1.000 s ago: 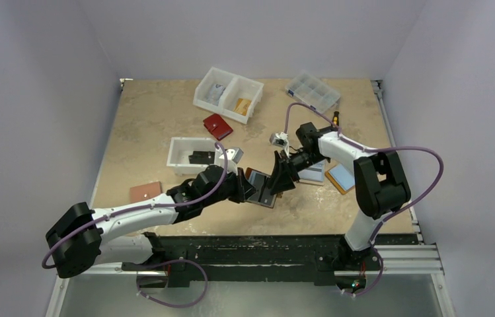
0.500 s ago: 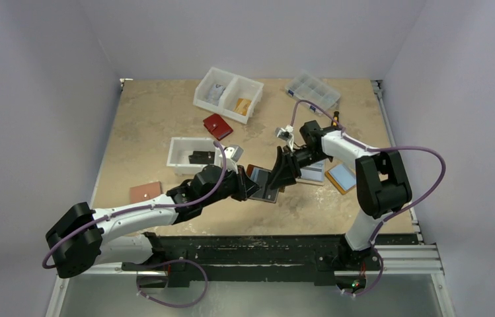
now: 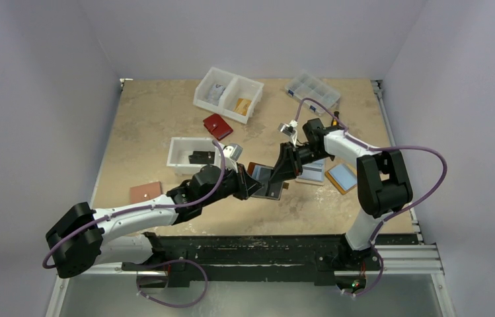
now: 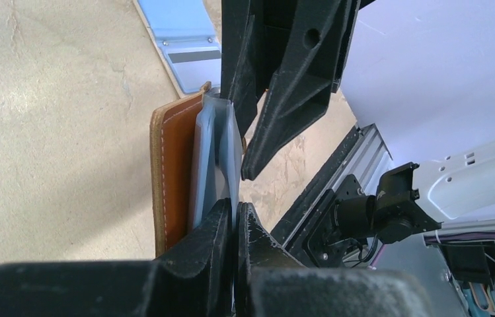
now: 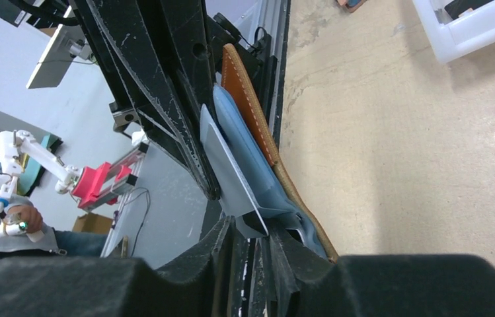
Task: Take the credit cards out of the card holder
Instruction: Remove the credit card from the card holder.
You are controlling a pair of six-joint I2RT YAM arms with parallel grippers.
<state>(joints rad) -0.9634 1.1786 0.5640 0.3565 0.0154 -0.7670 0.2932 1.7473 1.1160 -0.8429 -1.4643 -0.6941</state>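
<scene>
left gripper (image 4: 233, 221) jaws clamped on the tan leather card holder (image 4: 173, 172), right gripper (image 5: 252, 232) jaws closing on a thin grey card (image 5: 228, 173) sticking out of its light-blue pocket (image 5: 251, 158).

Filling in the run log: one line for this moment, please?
left claw: shut on card holder | right claw: closing on card | card partly out

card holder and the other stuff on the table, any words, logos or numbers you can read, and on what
No text can be read in any view.
Card holder: stitching only, no lettering shows.
Card at the right hand: plain grey face, no print visible.
Blue card sleeve on the table: a dark stripe, no legible text.
Items in the white bin: too small and blurred to read.
</scene>
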